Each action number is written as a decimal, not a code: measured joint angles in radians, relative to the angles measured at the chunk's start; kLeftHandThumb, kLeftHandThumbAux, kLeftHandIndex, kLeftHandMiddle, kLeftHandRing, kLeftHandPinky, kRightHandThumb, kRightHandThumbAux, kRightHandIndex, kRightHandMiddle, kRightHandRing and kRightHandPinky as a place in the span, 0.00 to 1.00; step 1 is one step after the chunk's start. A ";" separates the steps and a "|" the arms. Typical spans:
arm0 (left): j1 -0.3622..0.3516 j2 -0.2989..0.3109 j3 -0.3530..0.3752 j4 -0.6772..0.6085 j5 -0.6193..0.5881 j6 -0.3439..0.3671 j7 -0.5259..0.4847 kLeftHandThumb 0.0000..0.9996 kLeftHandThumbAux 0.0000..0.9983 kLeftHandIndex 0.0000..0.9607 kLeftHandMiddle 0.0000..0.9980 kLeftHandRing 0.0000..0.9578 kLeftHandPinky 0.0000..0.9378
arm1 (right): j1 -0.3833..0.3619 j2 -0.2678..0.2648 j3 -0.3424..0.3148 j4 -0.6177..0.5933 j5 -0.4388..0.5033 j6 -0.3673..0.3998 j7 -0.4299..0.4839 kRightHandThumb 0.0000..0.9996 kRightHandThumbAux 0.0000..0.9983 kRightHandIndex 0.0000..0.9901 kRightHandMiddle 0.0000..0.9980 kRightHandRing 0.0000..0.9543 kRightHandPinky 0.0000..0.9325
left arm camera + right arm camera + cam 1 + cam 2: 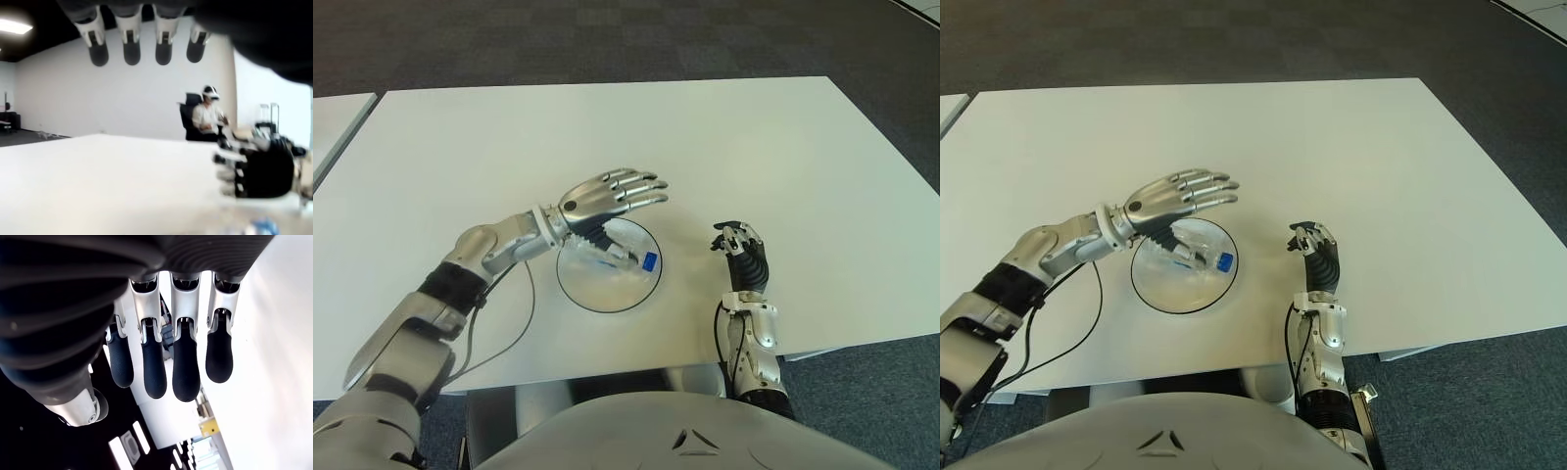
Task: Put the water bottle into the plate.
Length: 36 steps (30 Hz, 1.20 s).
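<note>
Left-centre of the head views: the left hand (607, 196), silver metal w/ dark palm pads, is stretched out flat over the upper edge of the plate, fingers (641, 186) straight and side by side, holding nothing. Its forearm runs down to the lower-left corner, a thin black cable (514, 328) looping over the table beside it. In the left wrist view four dark fingertips (132, 51) hang along the top of the frame, uncurled, w/ nothing between them.

Just below that hand, centre frame: the clear round plate w/ a dark rim (576, 294) sits on the white rectangular table (783, 147). The small clear plastic water bottle (622, 257) lies on its side inside the plate, blue cap (649, 260) pointing to the right, neck end near the plate's right rim. Body is see-through, so its outline partly blends w/ the plate; the hand's thumb area overlaps its left end, contact can't be told. No label, brand or readable writing visible on bottle or plate.

Right of the plate, apart from it: the right hand (737, 240), black w/ silver knuckles, shows upright near the table's front edge, fingers (186, 372) bent over loosely, gripping nothing.

Far background of the left wrist view: a seated person w/ a headset (209, 115).
</note>
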 measured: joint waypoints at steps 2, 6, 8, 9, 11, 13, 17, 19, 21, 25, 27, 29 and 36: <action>-0.014 -0.019 0.017 0.014 -0.089 0.001 -0.043 0.15 0.31 0.00 0.00 0.00 0.00 | -0.004 0.000 0.000 0.001 0.000 0.000 0.002 0.84 0.69 0.42 0.48 0.62 0.64; -0.024 -0.052 0.044 0.030 -0.259 0.006 -0.144 0.12 0.36 0.00 0.00 0.00 0.00 | -0.018 0.001 -0.002 0.012 0.001 -0.001 0.007 0.83 0.69 0.41 0.48 0.62 0.63; -0.023 -0.069 0.063 0.038 -0.342 0.016 -0.195 0.11 0.38 0.00 0.00 0.00 0.00 | -0.027 0.001 -0.004 0.021 0.002 -0.001 0.010 0.83 0.69 0.41 0.49 0.62 0.62; -0.023 -0.077 0.074 0.041 -0.387 0.023 -0.223 0.10 0.41 0.00 0.00 0.00 0.00 | -0.032 0.002 -0.006 0.027 0.002 -0.001 0.012 0.83 0.69 0.41 0.49 0.62 0.62; -0.020 -0.091 0.098 0.042 -0.467 0.044 -0.267 0.09 0.44 0.00 0.00 0.00 0.00 | -0.042 0.003 -0.007 0.038 0.004 -0.001 0.017 0.83 0.69 0.41 0.48 0.61 0.61; -0.012 -0.111 0.135 0.035 -0.551 0.080 -0.302 0.08 0.46 0.00 0.00 0.00 0.00 | -0.055 0.003 -0.010 0.051 0.005 -0.003 0.022 0.84 0.69 0.41 0.48 0.61 0.60; 0.002 -0.158 0.212 0.027 -0.652 0.159 -0.314 0.07 0.52 0.00 0.00 0.00 0.00 | -0.078 0.004 -0.016 0.079 0.006 -0.009 0.027 0.84 0.69 0.41 0.48 0.61 0.61; 0.008 -0.170 0.241 0.041 -0.679 0.179 -0.314 0.07 0.54 0.00 0.00 0.00 0.00 | -0.090 0.005 -0.017 0.090 0.005 -0.011 0.028 0.84 0.69 0.42 0.48 0.61 0.61; 0.012 -0.184 0.273 0.091 -0.700 0.183 -0.314 0.08 0.57 0.00 0.00 0.00 0.00 | -0.102 0.005 -0.019 0.101 0.004 -0.012 0.028 0.84 0.69 0.42 0.48 0.61 0.62; 0.039 -0.212 0.326 0.212 -0.744 0.188 -0.319 0.09 0.63 0.00 0.00 0.00 0.00 | -0.127 0.006 -0.029 0.121 0.003 -0.014 0.028 0.84 0.69 0.42 0.48 0.62 0.63; 0.065 -0.230 0.350 0.245 -0.773 0.192 -0.336 0.09 0.67 0.01 0.00 0.00 0.01 | -0.142 0.006 -0.033 0.135 0.000 -0.017 0.028 0.84 0.69 0.42 0.48 0.62 0.64; 0.095 -0.253 0.368 0.262 -0.803 0.199 -0.353 0.08 0.70 0.03 0.00 0.00 0.03 | -0.157 0.005 -0.040 0.151 -0.003 -0.024 0.026 0.84 0.69 0.42 0.48 0.63 0.64; 0.200 -0.319 0.414 0.213 -0.865 0.252 -0.372 0.03 0.80 0.10 0.06 0.06 0.16 | -0.228 0.006 -0.044 0.223 -0.030 -0.054 0.019 0.84 0.69 0.43 0.48 0.63 0.63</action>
